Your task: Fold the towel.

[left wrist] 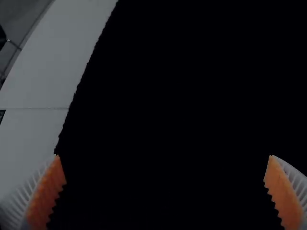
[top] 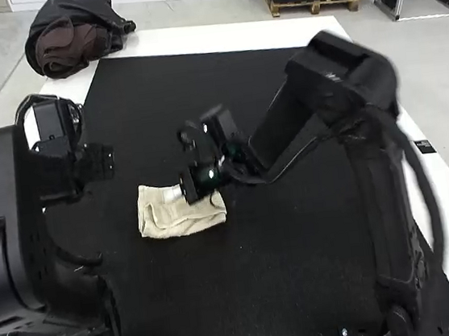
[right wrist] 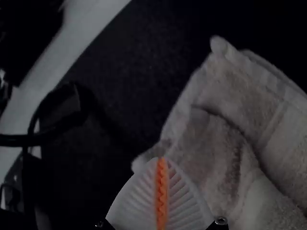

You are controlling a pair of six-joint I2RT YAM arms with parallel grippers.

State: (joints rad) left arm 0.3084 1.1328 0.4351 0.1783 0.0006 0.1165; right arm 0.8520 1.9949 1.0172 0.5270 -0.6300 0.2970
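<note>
High view, clock face centred on the towel (top: 183,221), twelve toward the far side of the table (top: 194,40). The right gripper (top: 172,194) hides part of the towel's far edge, from about twelve to one o'clock; whether the fingertips touch the cloth cannot be told. The left gripper (top: 96,162), at ten o'clock, is dark against the black mat (top: 303,289), and its fingertips are hard to make out there. In the right wrist view the towel runs out of frame, so its full outline is cut off.

The towel, pale and ribbed near its borders, lies folded in layers on the mat, with a curved fold edge across it. It extends from the right gripper's fingertips toward six o'clock, and lies near the left gripper but apart from it, toward that gripper's four o'clock.

Right wrist view: the white ribbed fingers are pressed together, orange pads (right wrist: 162,191) meeting; whether any cloth is caught between them cannot be told. Left wrist view: the fingers stand widely spread, with mat seen between their orange pads (left wrist: 48,191).
</note>
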